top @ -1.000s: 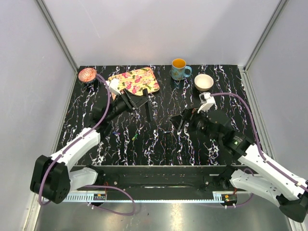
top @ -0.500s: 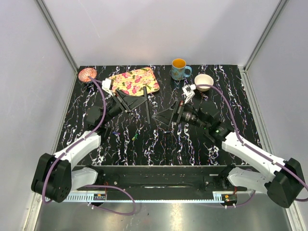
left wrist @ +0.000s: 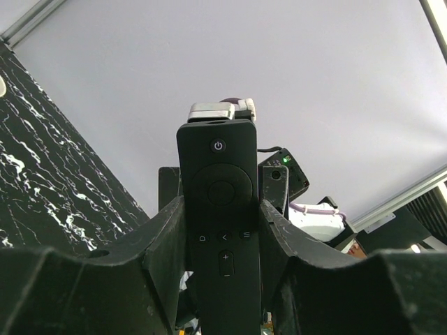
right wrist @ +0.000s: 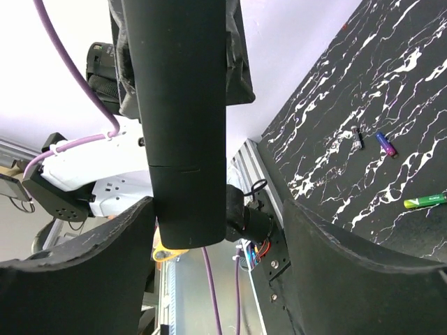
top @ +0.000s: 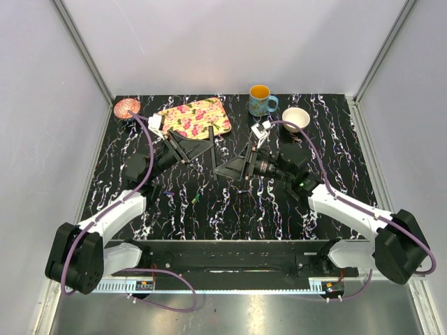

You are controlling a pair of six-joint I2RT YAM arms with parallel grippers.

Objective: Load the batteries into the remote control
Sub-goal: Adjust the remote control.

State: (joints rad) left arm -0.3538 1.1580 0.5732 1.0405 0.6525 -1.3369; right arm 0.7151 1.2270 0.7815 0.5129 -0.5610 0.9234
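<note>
My left gripper [top: 204,148] is shut on the remote control [top: 212,151], a slim black bar held above the table. In the left wrist view the remote [left wrist: 222,181] stands between the fingers [left wrist: 167,244] with its button face toward the camera, and my left gripper [left wrist: 223,241] clamps its lower half. My right gripper [top: 221,169] is open at the remote's near end. In the right wrist view the remote's plain back [right wrist: 183,118] hangs between the wide jaws of my right gripper [right wrist: 218,216], close to the left finger. A blue battery [right wrist: 385,144], a dark battery [right wrist: 357,137] and a green-yellow battery [right wrist: 424,201] lie on the table.
A floral tray [top: 195,117] lies at the back left with a pink dish [top: 126,107] beside it. A teal mug [top: 260,100] and a white bowl [top: 295,118] stand at the back right. The blue battery [top: 167,190] and the green-yellow battery [top: 196,199] lie front left.
My right arm has swung left across the table until its open jaws reach the remote's near end. My left gripper has lifted and tilted the remote slightly, then held still.
</note>
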